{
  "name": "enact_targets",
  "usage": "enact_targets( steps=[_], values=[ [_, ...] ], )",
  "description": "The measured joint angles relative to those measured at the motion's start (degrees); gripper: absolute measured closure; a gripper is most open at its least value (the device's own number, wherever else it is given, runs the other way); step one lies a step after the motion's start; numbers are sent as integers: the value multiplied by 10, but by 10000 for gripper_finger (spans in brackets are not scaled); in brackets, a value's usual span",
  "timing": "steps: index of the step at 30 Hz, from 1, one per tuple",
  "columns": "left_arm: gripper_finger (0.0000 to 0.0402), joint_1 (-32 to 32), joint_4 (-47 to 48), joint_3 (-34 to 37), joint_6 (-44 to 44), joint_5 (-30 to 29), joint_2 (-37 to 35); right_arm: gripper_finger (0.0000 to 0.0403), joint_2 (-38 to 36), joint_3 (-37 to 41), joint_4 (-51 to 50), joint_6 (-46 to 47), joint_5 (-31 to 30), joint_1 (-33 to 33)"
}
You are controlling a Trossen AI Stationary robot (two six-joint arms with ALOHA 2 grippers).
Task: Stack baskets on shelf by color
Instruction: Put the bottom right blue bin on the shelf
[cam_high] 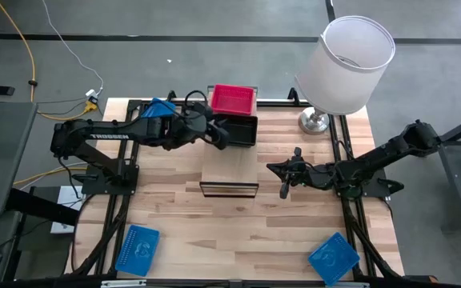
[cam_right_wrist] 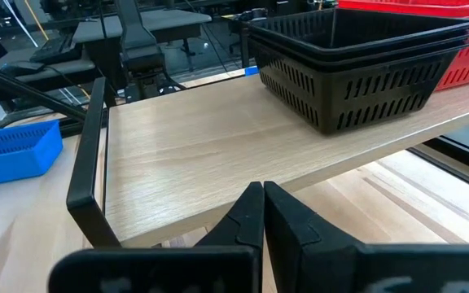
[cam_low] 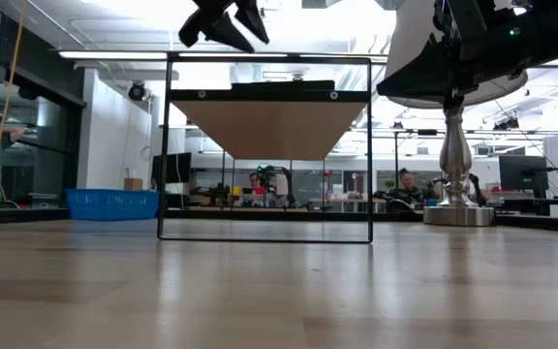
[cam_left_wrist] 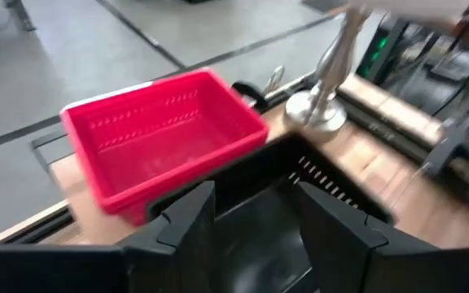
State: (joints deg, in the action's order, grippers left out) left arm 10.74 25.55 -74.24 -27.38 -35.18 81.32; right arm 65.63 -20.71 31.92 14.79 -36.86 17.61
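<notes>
Black mesh baskets (cam_right_wrist: 363, 61) stacked mid-shelf (cam_right_wrist: 218, 142), red basket (cam_high: 233, 99) at far end. Near end bare. Left gripper (cam_left_wrist: 251, 212) above black stack, fingers apart, empty. Right gripper (cam_right_wrist: 263, 213) together.

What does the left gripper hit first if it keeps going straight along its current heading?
Probably the stacked black plastic mesh baskets directly under the open left gripper on the light-wood shelf plank. The red mesh basket lies just beyond; depth is unclear.
</notes>
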Motion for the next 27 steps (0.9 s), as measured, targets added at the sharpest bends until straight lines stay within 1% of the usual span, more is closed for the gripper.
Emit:
enact_targets(
  steps=[5,7,10,12,14,16,20,21,23,27],
  values=[
    [240,0,35,0,-2,-29,-10,403,0,0,0,0,0,0],
    [242,-1,31,-1,-1,-36,-19,403,0,0,0,0,0,0],
    [249,-11,50,8,21,-36,-27,403,0,0,0,2,-1,0],
    [258,-26,53,23,25,-48,-27,403,0,0,0,2,0,0],
    [274,-40,56,49,28,-65,-36,403,0,0,0,2,1,0],
    [300,-57,40,77,31,-88,-44,403,0,0,0,3,2,1],
    [380,-87,19,146,12,-116,-75,403,0,0,0,4,3,1],
    [390,-94,8,164,9,-119,-86,403,0,0,2,4,3,1],
    [390,-112,-14,202,8,-120,-118,403,0,0,5,3,3,1],
    [399,-164,-107,292,40,-124,-185,403,0,0,10,2,2,0]
  ],
)
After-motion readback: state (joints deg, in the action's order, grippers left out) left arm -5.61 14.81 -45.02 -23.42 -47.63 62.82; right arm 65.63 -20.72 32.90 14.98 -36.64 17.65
